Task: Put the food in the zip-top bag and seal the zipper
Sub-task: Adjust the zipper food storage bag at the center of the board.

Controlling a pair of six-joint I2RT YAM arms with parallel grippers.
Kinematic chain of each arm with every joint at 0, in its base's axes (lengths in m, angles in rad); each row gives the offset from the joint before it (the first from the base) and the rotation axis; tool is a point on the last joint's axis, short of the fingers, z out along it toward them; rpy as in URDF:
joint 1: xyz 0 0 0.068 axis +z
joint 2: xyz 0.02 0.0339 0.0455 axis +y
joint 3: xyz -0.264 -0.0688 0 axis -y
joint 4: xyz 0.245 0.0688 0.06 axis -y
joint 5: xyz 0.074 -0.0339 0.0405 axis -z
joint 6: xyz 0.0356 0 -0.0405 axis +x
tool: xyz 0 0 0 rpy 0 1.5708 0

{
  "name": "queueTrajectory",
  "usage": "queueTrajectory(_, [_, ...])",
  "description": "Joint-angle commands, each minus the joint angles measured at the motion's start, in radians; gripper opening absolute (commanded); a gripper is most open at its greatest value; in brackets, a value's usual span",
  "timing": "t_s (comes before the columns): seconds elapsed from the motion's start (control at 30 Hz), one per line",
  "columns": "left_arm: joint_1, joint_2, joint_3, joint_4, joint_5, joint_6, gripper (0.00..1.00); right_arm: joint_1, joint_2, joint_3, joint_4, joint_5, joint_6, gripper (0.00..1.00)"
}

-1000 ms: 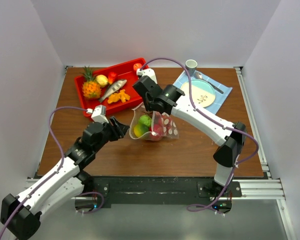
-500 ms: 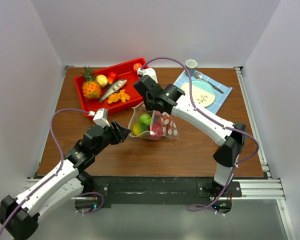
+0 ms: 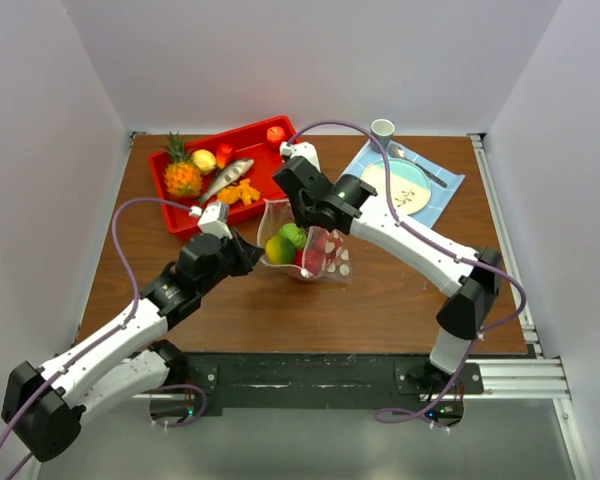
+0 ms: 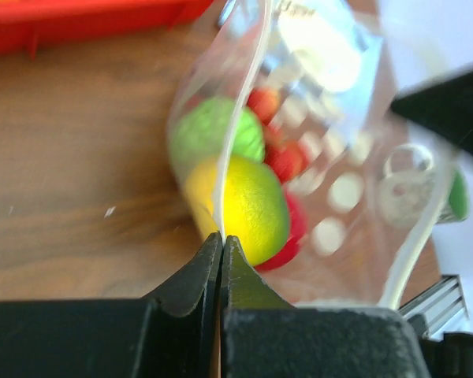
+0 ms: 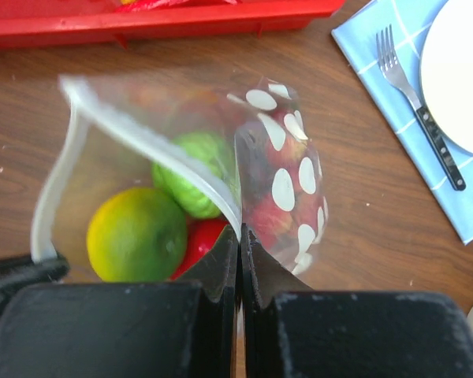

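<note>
Left gripper (image 4: pixel 221 236), open and apart one second ago, now pinching thin clear ridged zipper strip (image 4: pixel 236 138). Right gripper (image 5: pixel 239 230) gripping same strip farther along, jaws narrow. Clear white-dotted plastic bag (image 3: pixel 332 262) held up over wooden table (image 3: pixel 400 310), round toy fruits (image 5: pixel 135 234) inside; mouth still wide open.

Bright, even light; the left wrist view blurs, with glare on the zip-top bag (image 4: pixel 331 189).
</note>
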Motion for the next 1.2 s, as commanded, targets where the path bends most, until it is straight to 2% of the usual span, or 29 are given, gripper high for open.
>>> queueTrajectory(0.0, [-0.004, 0.035, 0.175, 0.036, -0.037, 0.057, 0.00, -0.008, -0.142, -0.102, 0.077, -0.058, 0.022, 0.00])
queueTrajectory(0.1, [-0.012, 0.107, 0.254, 0.062, 0.029, 0.075, 0.00, -0.021, -0.188, -0.145, 0.079, -0.035, 0.022, 0.00])
queueTrajectory(0.2, [-0.020, 0.172, 0.343, -0.020, -0.041, 0.104, 0.00, -0.072, -0.214, -0.168, 0.086, -0.064, 0.022, 0.00])
queueTrajectory(0.27, [-0.020, 0.181, 0.341, 0.036, -0.011, 0.127, 0.00, -0.092, -0.231, -0.174, 0.100, -0.084, 0.019, 0.00])
queueTrajectory(0.3, [-0.023, 0.199, 0.360, 0.030, 0.042, 0.132, 0.00, -0.094, -0.230, -0.176, 0.111, -0.090, 0.017, 0.00])
queueTrajectory(0.33, [-0.039, 0.233, 0.386, -0.018, 0.035, 0.137, 0.00, -0.101, -0.222, -0.173, 0.114, -0.099, 0.017, 0.00])
queueTrajectory(0.43, [-0.053, 0.236, 0.423, 0.012, 0.040, 0.143, 0.00, -0.103, -0.184, -0.162, 0.117, -0.139, 0.025, 0.00])
queueTrajectory(0.57, [-0.052, 0.267, 0.498, -0.057, 0.022, 0.170, 0.00, -0.104, -0.184, -0.194, 0.148, -0.136, 0.034, 0.00])
queueTrajectory(0.77, [-0.052, 0.259, 0.519, -0.042, 0.018, 0.158, 0.00, -0.133, -0.191, -0.187, 0.129, -0.111, 0.022, 0.00])
queueTrajectory(0.97, [-0.050, 0.221, 0.495, -0.086, -0.057, 0.163, 0.00, -0.152, -0.202, -0.177, 0.109, -0.061, 0.004, 0.00])
queueTrajectory(1.17, [-0.047, 0.195, 0.499, -0.102, -0.092, 0.169, 0.00, -0.159, -0.182, -0.205, 0.114, -0.075, -0.009, 0.00])
